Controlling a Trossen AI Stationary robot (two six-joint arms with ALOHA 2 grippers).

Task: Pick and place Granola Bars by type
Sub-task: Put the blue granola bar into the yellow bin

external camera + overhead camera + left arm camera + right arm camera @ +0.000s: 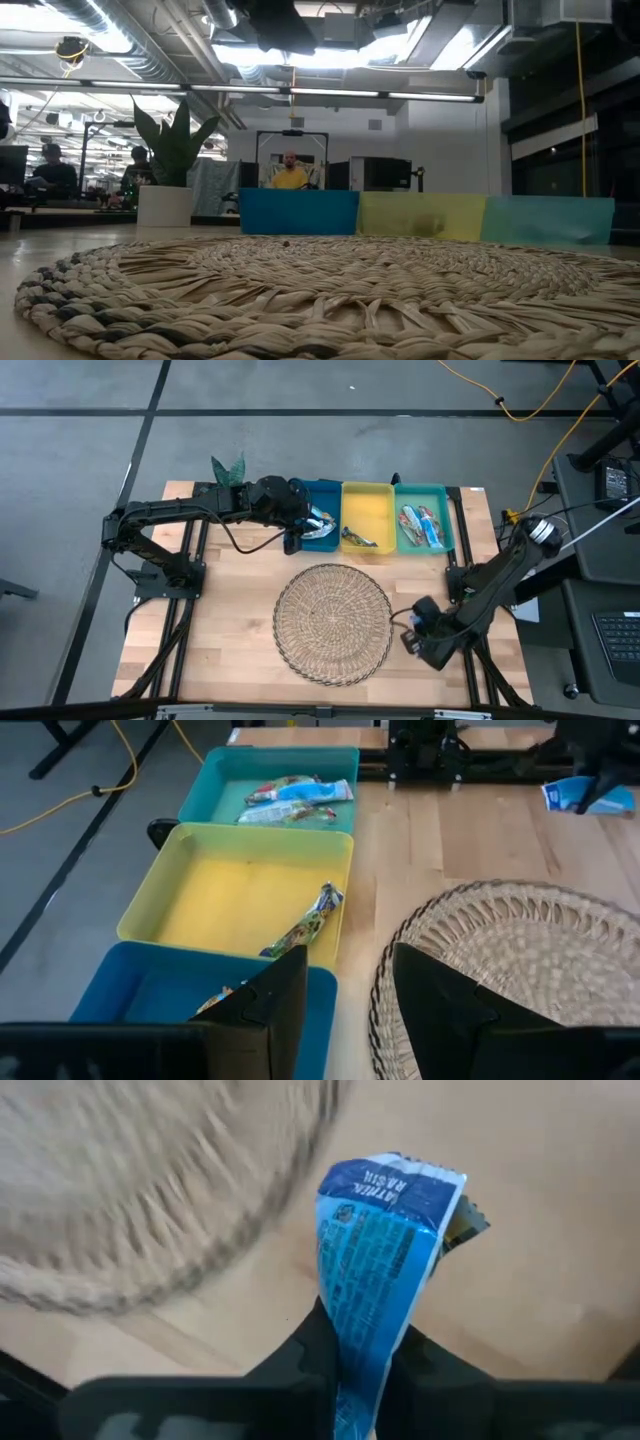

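Right wrist view alone gives the grip: right hand [362,1370] pinched tight on a bright blue granola bar [385,1250], wrapper standing up between the two dark fingers, bare wood behind it and the blurred rim of the wicker mat [150,1190] to one side. High view places that hand [412,636] just off the mat's [333,622] right edge, low over the tabletop [230,640], well apart from the trays; the bar shows there only as a small blue fleck. Left wrist view catches the same blue bar [580,795] far off across the wood. Left hand [297,536] sits over the near edge of the blue tray [325,490]; its own camera shows the fingers [275,1010] parted a moderate way with nothing between them. Trays stand in a row at the tabletop's far edge, touching: blue, yellow [367,495], teal [425,492]. Blue tray: silver-white and blue wrappers [320,525] bunched by the left hand, count cannot be told. Yellow tray: one green bar [310,920] lying along its near wall. Teal tray: a few bars [295,800], blue and red-green wrappers, lying side by side. Low view sees only the tray walls beyond the mat's weave [320,300], none of the contents, and of the hands just the left, at the top edge; past them a potted plant [170,170] and seated people in the room.
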